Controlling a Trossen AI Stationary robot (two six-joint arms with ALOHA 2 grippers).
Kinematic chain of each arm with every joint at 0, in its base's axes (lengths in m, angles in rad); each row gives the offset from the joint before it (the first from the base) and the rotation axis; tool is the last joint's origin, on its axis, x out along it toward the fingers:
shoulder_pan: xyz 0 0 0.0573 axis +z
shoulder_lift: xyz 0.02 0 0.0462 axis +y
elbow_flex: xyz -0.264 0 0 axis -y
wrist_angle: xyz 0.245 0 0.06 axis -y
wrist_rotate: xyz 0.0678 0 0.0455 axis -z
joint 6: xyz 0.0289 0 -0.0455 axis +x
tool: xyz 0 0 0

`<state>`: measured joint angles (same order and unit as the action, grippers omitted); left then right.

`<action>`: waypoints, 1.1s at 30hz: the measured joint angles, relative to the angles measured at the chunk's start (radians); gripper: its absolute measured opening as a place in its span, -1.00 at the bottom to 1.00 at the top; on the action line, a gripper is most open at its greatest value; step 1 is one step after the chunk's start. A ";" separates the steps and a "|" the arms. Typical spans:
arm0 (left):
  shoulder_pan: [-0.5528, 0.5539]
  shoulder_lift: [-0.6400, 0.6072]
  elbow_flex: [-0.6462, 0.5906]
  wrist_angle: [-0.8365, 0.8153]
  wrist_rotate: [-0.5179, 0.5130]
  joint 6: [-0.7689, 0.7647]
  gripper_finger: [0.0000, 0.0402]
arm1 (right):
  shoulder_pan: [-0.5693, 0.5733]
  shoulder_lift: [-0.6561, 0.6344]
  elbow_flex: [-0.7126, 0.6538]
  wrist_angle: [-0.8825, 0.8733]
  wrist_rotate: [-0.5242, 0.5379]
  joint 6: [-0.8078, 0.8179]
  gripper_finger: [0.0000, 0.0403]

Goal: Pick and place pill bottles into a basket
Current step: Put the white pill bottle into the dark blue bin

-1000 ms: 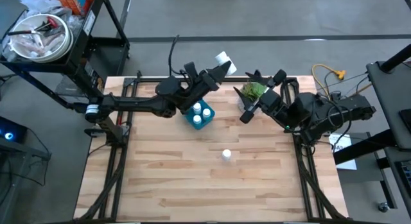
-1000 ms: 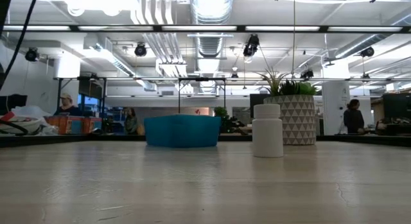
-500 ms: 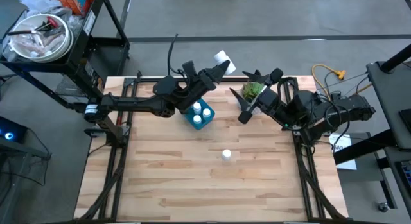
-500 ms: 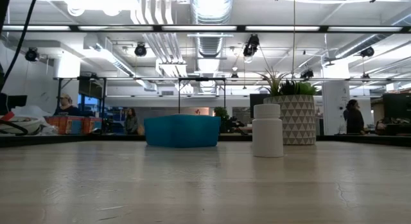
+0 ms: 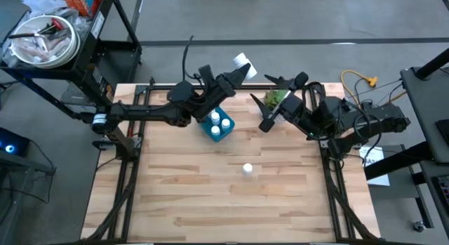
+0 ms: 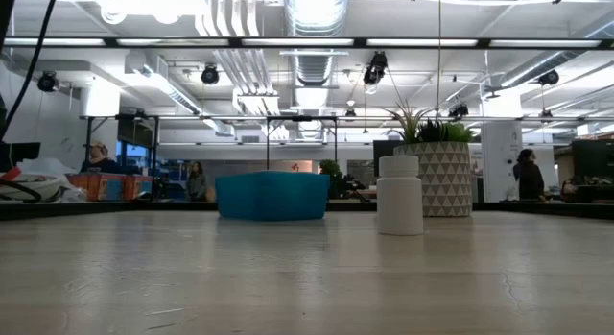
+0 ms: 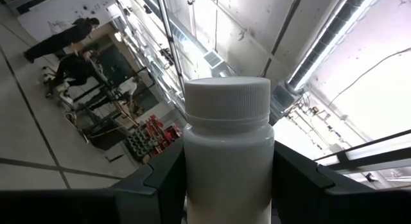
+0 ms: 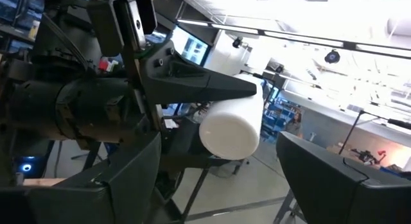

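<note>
1. One pill bottle (image 5: 242, 61) is held up in the air by the left gripper (image 5: 240, 68), out past the far edge of the table (image 5: 175, 196). In the left wrist view the bottle (image 7: 227, 147) stands between the two dark fingers (image 7: 164, 179), cap away from the wrist, with ceiling lights behind it.
2. From the right wrist view the same bottle (image 8: 232, 129) shows its flat bottom, with a finger of the left gripper (image 8: 199, 86) pressed along its side.
3. Blue basket (image 5: 217, 124) sits on the far middle of the table, under the left arm. Three white caps show inside it (image 5: 219, 121); any more are hidden by the arm.
4. One more bottle (image 5: 247, 169) stands alone, upright, near the table's centre, well apart from the basket. In the low view this bottle (image 6: 399, 195) stands to the right of the basket (image 6: 271, 196).
5. Right gripper (image 5: 275, 102) hangs above the table's far right part with jaws spread wide and nothing between them, facing the left gripper, close to the held bottle but not touching.
6. A potted plant (image 5: 277, 100) sits just beside the right gripper; its patterned white pot (image 6: 447, 179) shows in the low view.
</note>
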<state>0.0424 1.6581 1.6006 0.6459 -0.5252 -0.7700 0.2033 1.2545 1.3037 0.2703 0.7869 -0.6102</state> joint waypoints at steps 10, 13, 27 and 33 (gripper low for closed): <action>0.019 -0.006 -0.008 -0.006 0.026 -0.005 -0.17 | -0.051 0.000 0.000 -0.003 -0.105 -0.003 0.47; 0.027 -0.006 -0.011 -0.006 0.049 -0.009 -0.17 | -0.055 0.002 0.000 -0.004 -0.114 -0.003 0.46; 0.037 -0.013 -0.041 -0.007 0.145 -0.018 -0.17 | -0.052 -0.009 0.000 -0.080 -0.107 -0.017 0.43; 0.042 -0.023 -0.043 -0.001 0.153 -0.033 -0.17 | -0.053 -0.033 0.001 -0.110 -0.083 -0.102 0.39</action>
<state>0.0841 1.6348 1.5574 0.6447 -0.3717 -0.8028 0.1502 1.2218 1.3045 0.1603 0.7037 -0.7122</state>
